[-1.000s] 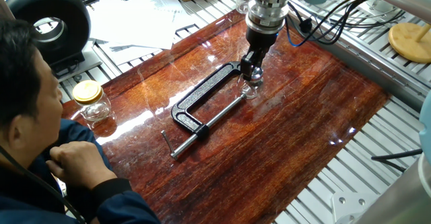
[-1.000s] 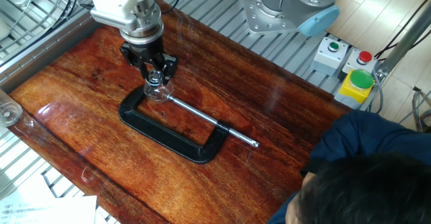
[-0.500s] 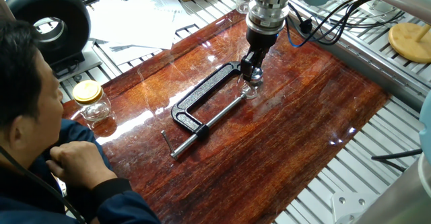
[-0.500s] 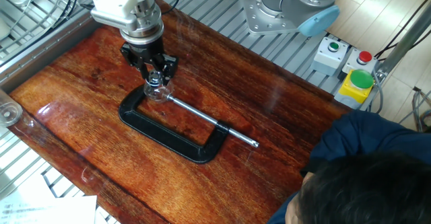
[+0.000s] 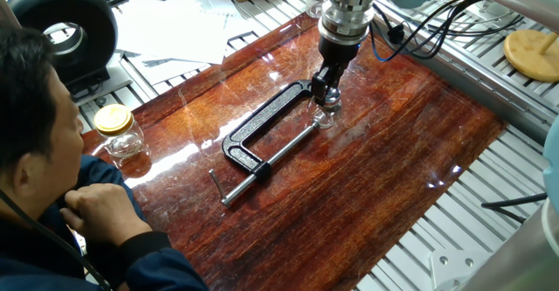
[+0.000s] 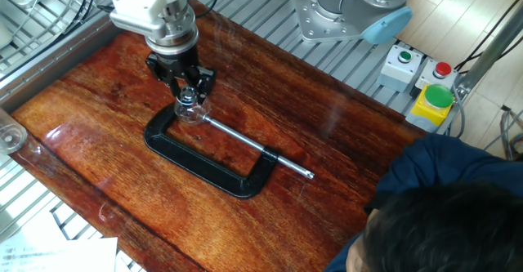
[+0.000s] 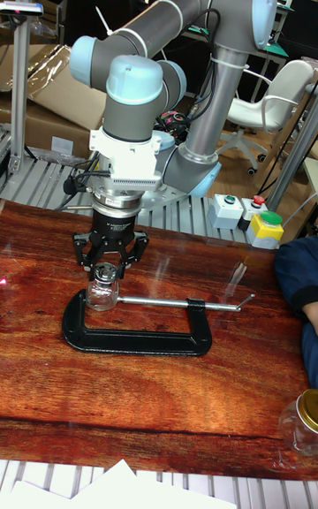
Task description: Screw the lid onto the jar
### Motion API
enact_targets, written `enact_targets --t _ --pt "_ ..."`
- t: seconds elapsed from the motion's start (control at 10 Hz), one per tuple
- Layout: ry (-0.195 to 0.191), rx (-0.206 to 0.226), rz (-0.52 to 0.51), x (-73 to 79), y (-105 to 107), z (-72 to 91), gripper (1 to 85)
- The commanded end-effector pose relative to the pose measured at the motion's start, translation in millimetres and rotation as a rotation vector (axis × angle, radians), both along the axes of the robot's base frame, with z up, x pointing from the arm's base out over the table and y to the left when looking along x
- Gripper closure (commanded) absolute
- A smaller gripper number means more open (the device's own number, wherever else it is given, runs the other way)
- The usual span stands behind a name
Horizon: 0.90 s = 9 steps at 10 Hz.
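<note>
My gripper (image 7: pixel 108 272) points straight down, fingers closed around the lid (image 7: pixel 107 274) on top of the jar (image 7: pixel 102 294). The jar stands upright inside the black C-clamp (image 7: pixel 132 332) on the wooden table (image 7: pixel 177 403)

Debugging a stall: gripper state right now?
Gripper: fingers closed around the lid on top of the jar, which sits clamped in the C-clamp.
</note>
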<state>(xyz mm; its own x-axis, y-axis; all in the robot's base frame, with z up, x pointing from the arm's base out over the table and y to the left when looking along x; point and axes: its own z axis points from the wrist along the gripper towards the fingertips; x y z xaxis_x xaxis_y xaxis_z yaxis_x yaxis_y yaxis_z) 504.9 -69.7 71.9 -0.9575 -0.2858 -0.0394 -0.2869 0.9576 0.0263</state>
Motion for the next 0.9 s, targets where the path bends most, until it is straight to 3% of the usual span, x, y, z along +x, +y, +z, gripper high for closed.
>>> enact_targets --t 0.0,0.8 --pt "0.002 -0.009 -0.04 1.9 -0.1 2.5 84.7" --pt "-0.001 -0.033 -0.077 2.6 -0.9 0.9 84.0"
